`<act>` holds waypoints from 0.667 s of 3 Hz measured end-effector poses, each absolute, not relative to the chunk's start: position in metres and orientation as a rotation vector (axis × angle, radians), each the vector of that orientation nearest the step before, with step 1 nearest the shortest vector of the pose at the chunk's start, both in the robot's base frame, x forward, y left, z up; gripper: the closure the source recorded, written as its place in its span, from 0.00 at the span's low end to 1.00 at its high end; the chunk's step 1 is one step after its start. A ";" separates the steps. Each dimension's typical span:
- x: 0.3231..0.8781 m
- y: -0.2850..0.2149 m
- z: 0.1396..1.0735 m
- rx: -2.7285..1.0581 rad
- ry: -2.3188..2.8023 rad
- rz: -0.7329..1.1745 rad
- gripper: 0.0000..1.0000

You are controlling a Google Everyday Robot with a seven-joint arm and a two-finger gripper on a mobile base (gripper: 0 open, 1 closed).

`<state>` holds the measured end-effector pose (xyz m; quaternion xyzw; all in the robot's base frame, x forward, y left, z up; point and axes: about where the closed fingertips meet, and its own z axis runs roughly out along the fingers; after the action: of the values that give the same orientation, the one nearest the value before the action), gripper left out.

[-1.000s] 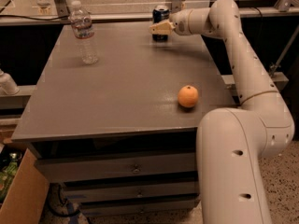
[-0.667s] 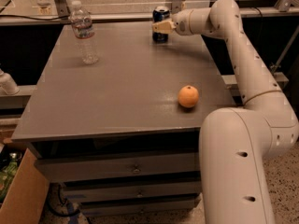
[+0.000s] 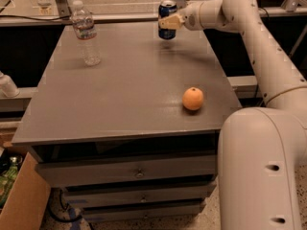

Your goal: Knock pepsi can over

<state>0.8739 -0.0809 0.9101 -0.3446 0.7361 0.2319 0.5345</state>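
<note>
The pepsi can (image 3: 166, 14), dark blue with a silver top rim, is held upright just above the far edge of the grey table (image 3: 129, 95), right of the middle. My gripper (image 3: 169, 24) reaches in from the right at the end of the white arm (image 3: 259, 37). It is at the can's front and right side and covers part of its middle. It is closed on the can and holds it off the table.
A clear plastic water bottle (image 3: 85, 32) with a white cap stands at the far left of the table. An orange (image 3: 193, 98) lies near the right edge. Drawers (image 3: 139, 171) sit under the tabletop. A cardboard box (image 3: 21, 200) stands on the floor at the lower left.
The gripper and the can sit slightly higher in the view than before. The can is still upright. The bottle and the orange have not moved.
</note>
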 end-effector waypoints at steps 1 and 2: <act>0.838 -0.087 0.932 -0.917 1.797 0.506 1.00; 0.804 -0.094 0.935 -1.089 1.851 0.391 1.00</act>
<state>0.8040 -0.0940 0.9349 -0.4428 0.7523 0.1590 0.4612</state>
